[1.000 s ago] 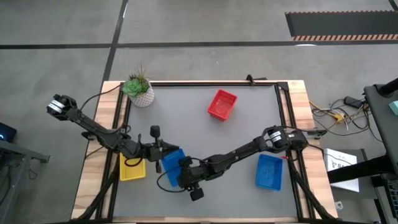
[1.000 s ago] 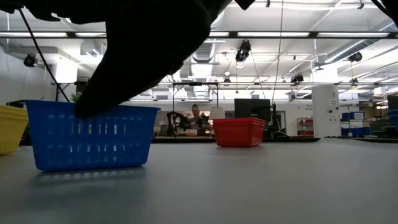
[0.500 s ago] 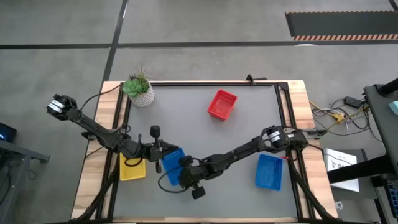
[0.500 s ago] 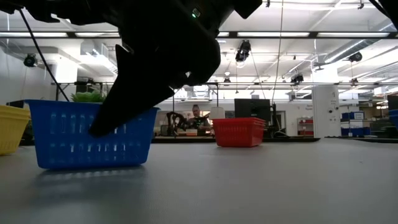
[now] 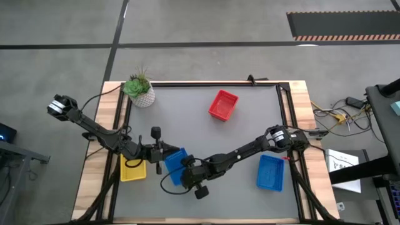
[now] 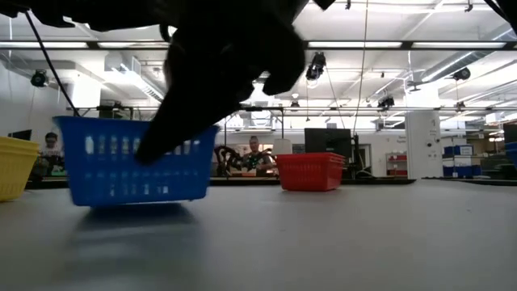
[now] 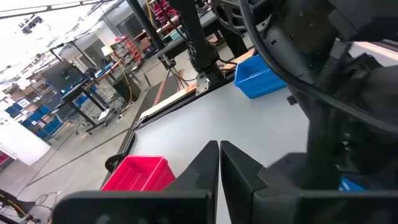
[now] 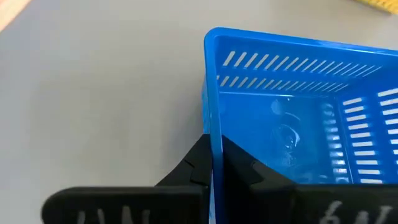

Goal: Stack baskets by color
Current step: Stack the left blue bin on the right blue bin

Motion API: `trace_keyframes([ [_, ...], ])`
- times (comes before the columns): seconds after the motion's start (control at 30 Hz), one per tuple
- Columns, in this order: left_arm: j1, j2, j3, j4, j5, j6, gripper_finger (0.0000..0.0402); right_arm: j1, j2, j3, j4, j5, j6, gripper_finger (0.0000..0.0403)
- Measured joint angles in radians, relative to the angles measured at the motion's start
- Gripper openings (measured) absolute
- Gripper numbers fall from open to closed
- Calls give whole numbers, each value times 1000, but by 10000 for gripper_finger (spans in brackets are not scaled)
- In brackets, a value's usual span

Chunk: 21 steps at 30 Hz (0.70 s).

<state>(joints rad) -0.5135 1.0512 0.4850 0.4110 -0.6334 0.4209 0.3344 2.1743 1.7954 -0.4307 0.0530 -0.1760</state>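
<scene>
A blue basket (image 5: 173,164) sits at the table's near middle, with my right gripper (image 8: 214,149) shut on its wall. It shows in the low view as blue basket (image 6: 133,162) under the dark gripper (image 6: 174,137). My left gripper (image 7: 219,158) hovers shut with nothing in it just left of this basket, above the table. A yellow basket (image 5: 132,170) rests on its base at the near left. A red basket (image 5: 223,104) stands at the far middle. A second blue basket (image 5: 270,172) stands at the near right. My right gripper pinches the rim of one side wall (image 8: 210,127) of the blue basket, one finger inside the basket and one outside. The fingers come slanting down from the table's right side. The basket stays upright, and its bottom (image 6: 137,200) shows slightly above its shadow on the table.
A white potted plant (image 5: 141,91) stands at the far left corner. The table's black frame (image 5: 212,82) runs along the far edge. Bare grey tabletop (image 5: 237,144) lies between the red basket and the near baskets.
My right gripper has shut on the blue basket's wall and tipped its wrist a little. In the low view, the basket has shifted rightward and its bottom has risen slightly from the table.
</scene>
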Motion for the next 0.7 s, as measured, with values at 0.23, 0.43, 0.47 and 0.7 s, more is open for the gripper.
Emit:
trace_keyframes([
  [0.23, -10, 0, 0, 0, 0, -23, 0, 13, -54, -1, -145, 1, 9, 9],
  [0.43, -10, 0, 0, 1, 0, -23, 0, 39, -136, -42, -244, 42, 51, 9],
  [0.47, -10, 0, 1, 1, 0, -23, 0, 44, -153, -55, -254, 57, 61, 9],
  [0.7, -10, 0, 1, 3, 0, -23, 0, 80, -345, -218, -275, 112, 220, 9],
])
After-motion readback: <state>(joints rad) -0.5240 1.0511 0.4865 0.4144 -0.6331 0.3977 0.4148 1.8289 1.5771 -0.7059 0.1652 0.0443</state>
